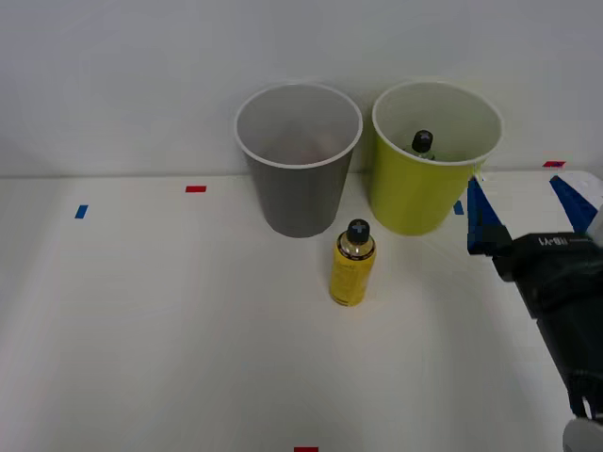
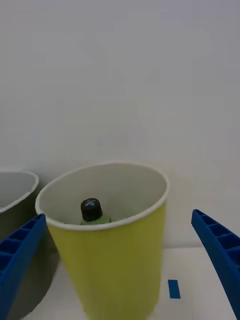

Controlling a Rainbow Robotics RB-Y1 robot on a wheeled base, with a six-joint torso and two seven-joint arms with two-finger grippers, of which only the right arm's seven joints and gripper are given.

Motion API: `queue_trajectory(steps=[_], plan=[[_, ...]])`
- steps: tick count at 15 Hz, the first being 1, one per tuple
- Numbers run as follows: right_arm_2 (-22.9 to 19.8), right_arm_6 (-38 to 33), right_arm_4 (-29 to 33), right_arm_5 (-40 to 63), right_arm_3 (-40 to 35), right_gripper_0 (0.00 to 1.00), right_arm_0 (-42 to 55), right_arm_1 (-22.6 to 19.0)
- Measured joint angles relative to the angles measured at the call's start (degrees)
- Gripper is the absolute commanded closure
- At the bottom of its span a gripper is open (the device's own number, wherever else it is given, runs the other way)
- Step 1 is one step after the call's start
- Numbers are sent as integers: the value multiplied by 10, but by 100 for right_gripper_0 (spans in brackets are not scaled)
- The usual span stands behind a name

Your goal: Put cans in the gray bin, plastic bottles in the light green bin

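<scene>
The gray bin and the light green bin stand side by side against the back wall. A plastic bottle with a black cap and green drink stands inside the light green bin; in the right wrist view only the bottle's cap and shoulder show inside the rim. A yellow can with a black cap stands upright on the table in front of the gap between the bins. My right gripper is open and holds nothing, just right of the light green bin and facing it.
The gray bin's edge appears beside one blue finger. Small red tape marks and blue tape marks lie on the white table. A white wall rises close behind the bins.
</scene>
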Motion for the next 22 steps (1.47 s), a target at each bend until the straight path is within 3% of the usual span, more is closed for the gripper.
queue_trajectory(steps=[8, 11, 15, 17, 19, 22], plan=[[32, 40, 39, -153, -1, 0, 237, -40], [33, 69, 56, -153, 2, 0, 261, -10], [38, 190, 68, -153, 3, 0, 323, 69], [40, 211, 73, -155, 15, 0, 341, 87], [36, 199, 111, -194, 55, 0, 343, 95], [17, 71, 199, -300, 139, 0, 344, 100]])
